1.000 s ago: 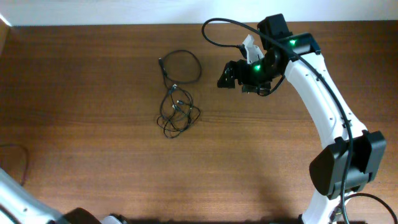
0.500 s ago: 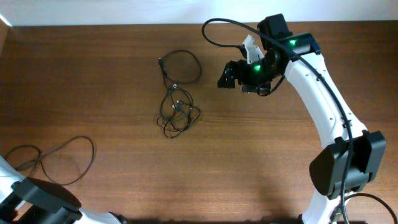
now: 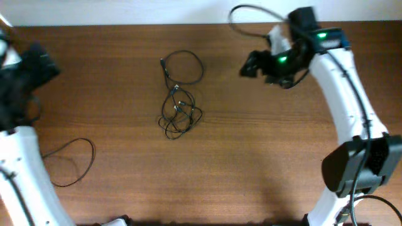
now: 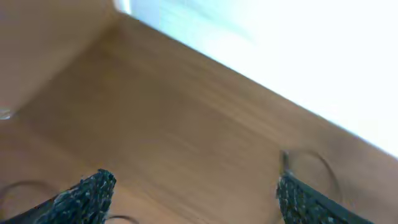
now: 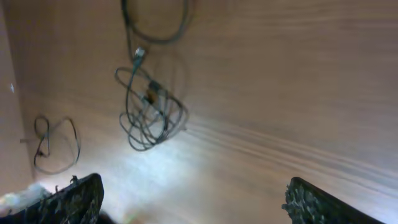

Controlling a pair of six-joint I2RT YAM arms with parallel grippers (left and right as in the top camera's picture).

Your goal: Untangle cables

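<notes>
A knotted clump of thin black cables (image 3: 179, 114) lies mid-table, with one loop (image 3: 186, 66) reaching toward the far edge. A separate cable (image 3: 69, 163) lies as a loose loop at the front left. My left gripper (image 3: 39, 69) hovers at the far left, well away from both, open and empty (image 4: 196, 200). My right gripper (image 3: 249, 64) hangs to the right of the clump, open with nothing between its fingers (image 5: 196, 202). The right wrist view shows the clump (image 5: 149, 112), its loop (image 5: 155, 25) and the separate cable (image 5: 56, 143).
The right arm's thick black cable (image 3: 251, 11) arcs over the table's far edge. The white left arm (image 3: 22, 169) rises along the left side. A pale wall (image 4: 280, 43) runs behind the table.
The left arm has swung up from the front-left corner to the far left, its gripper now open, with the separate cable lying loose where it was. The right arm moved rightward.
</notes>
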